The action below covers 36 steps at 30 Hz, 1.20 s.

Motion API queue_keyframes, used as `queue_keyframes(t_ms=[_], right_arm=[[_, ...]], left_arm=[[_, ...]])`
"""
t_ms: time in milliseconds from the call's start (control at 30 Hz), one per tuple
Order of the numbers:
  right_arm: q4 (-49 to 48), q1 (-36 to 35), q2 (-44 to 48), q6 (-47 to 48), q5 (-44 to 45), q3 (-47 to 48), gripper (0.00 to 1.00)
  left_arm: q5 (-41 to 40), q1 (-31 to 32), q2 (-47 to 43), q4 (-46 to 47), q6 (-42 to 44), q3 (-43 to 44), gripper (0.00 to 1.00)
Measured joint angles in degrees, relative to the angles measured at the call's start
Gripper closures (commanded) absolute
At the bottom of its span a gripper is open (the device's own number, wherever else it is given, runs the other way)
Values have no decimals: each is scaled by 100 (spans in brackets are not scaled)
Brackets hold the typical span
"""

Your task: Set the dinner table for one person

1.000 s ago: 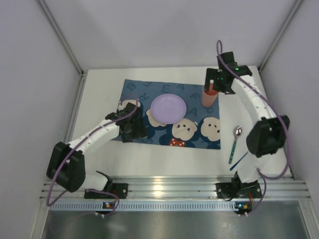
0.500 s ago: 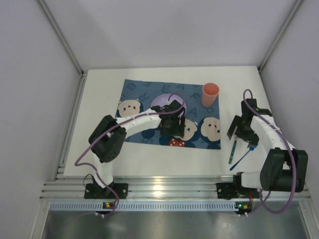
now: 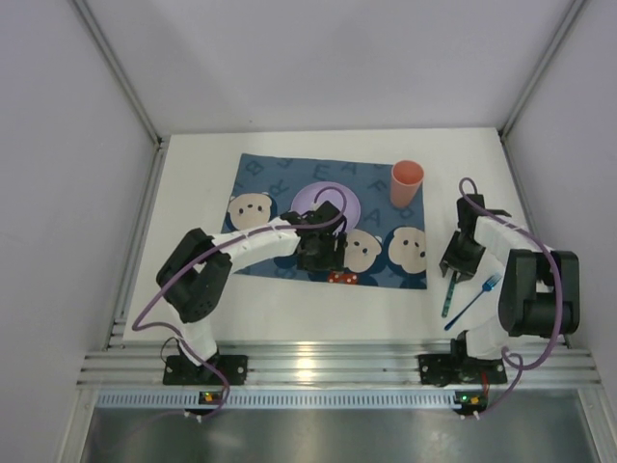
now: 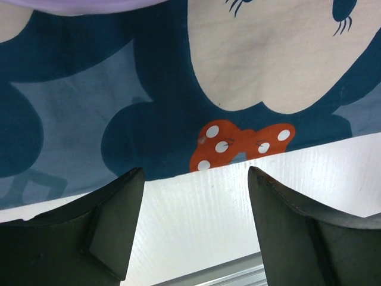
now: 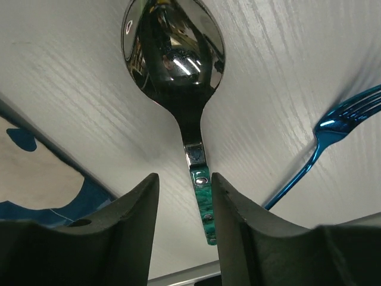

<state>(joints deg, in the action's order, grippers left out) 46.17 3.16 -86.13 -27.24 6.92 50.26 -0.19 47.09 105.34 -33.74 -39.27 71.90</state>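
Observation:
The white dinner table [image 3: 193, 193] carries a dark-blue cartoon-mouse placemat [image 3: 260, 178] with a lilac plate [image 3: 313, 198] and an orange cup [image 3: 406, 183] on it. A spoon [image 5: 172, 53] with a green handle lies right of the mat, with a blue fork [image 5: 333, 128] beside it. My right gripper [image 5: 185, 179] is low over the spoon, its jaws straddling the handle. The handle lies against the right finger, with a gap on the left. My left gripper [image 4: 193, 196] hangs open over the mat's near edge [image 4: 119, 107], with nothing between its fingers.
The ribbed aluminium rail [image 3: 328, 367] runs along the near edge, with both arm bases on it. Grey walls close in the table on the left, back and right. The fork [image 3: 474, 301] lies slanted just right of the spoon's handle [image 3: 449, 294].
The right arm swung from the cup down to the spoon and its jaws narrowed around the handle. The left arm moved from the mat's left side to the mat's near edge below the plate.

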Motion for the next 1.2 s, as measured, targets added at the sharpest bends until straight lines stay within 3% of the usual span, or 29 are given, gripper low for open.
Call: queue_keyframes(t_ms=[200, 300, 333, 367, 633, 900, 1067, 1200], right_arm=[[-223, 2, -245, -96, -105, -140, 66], [-251, 2, -245, -120, -136, -146, 83], [-262, 2, -245, -120, -155, -146, 98], [-256, 2, -245, -122, -151, -146, 100], [-232, 2, -11, -133, -251, -184, 100], [262, -96, 1226, -140, -737, 330, 100], [334, -942, 1272, -205, -778, 966, 100], [345, -2072, 1019, -317, -568, 1405, 100]], left_arm=[[-131, -114, -470, -96, 46, -129, 24], [-214, -205, -662, -125, 76, -144, 24], [-243, -225, -708, -136, 90, -151, 24], [-258, -249, -741, -153, 107, -153, 24], [-415, -227, -793, -457, 271, -20, 24], [-610, 306, -332, -573, 420, 1408, 24], [-719, 407, -317, -577, 195, 1408, 24], [-975, 376, -667, -614, 20, 863, 23]])
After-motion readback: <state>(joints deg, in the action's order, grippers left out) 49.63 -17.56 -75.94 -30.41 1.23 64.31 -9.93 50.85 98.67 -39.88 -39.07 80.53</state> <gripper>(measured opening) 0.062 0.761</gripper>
